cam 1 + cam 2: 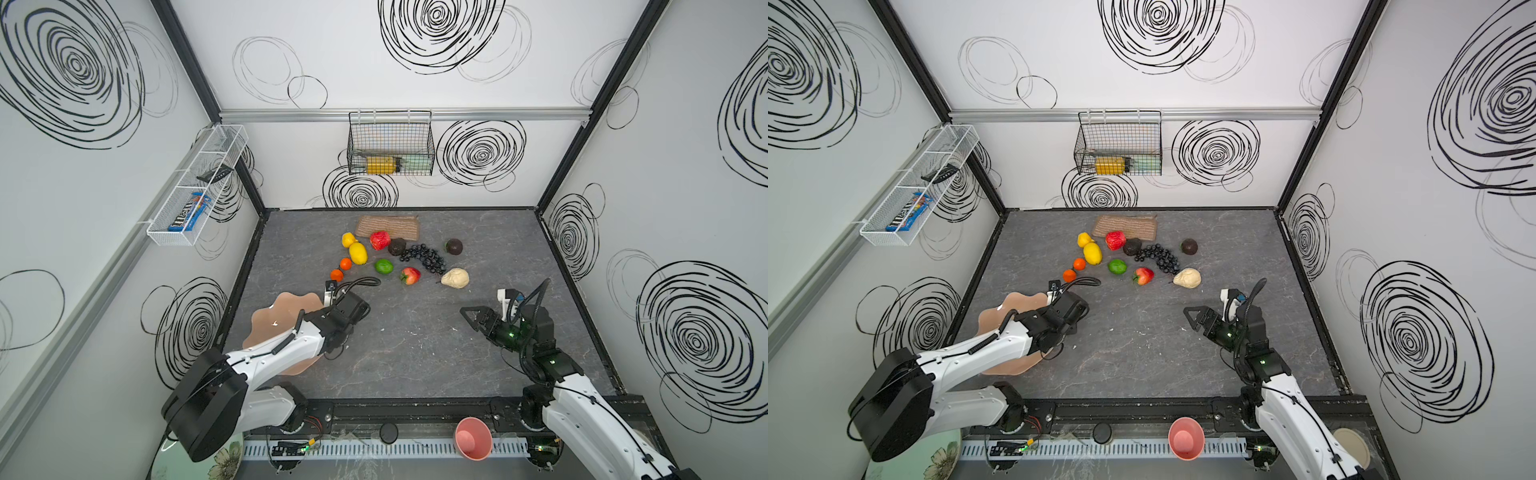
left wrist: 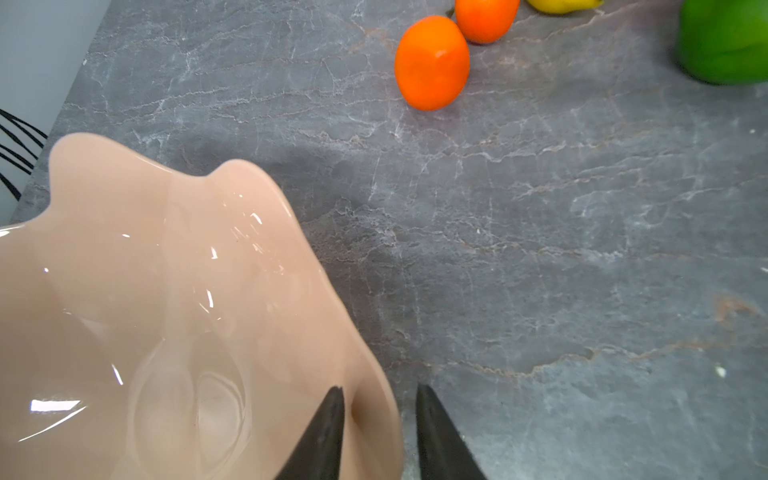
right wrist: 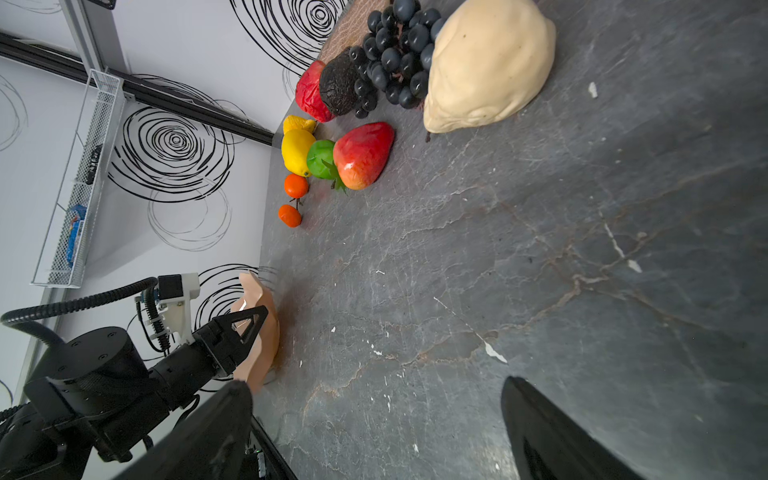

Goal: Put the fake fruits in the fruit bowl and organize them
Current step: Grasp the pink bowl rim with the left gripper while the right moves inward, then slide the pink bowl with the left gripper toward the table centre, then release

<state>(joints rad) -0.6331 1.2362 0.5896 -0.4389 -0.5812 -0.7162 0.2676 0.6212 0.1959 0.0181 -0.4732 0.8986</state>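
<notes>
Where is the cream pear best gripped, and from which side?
Probably across the broad body of the pear, from above, with the open right pincer. The pear lies on its side, tapering to the stem end. The grape bunch crowds its far-left side, while the near and right sides look free.

A wide, glossy peach-pink fruit bowl with a wavy rim sits at the left front of the grey table. All the small plastic fruits lie outside it, farther back. Two oranges are nearest it, then two yellow lemons, a crinkled red apple, a green lime, a red strawberry, a cream pear, a black grape bunch touching one dark avocado, and a second avocado lying apart.
</notes>
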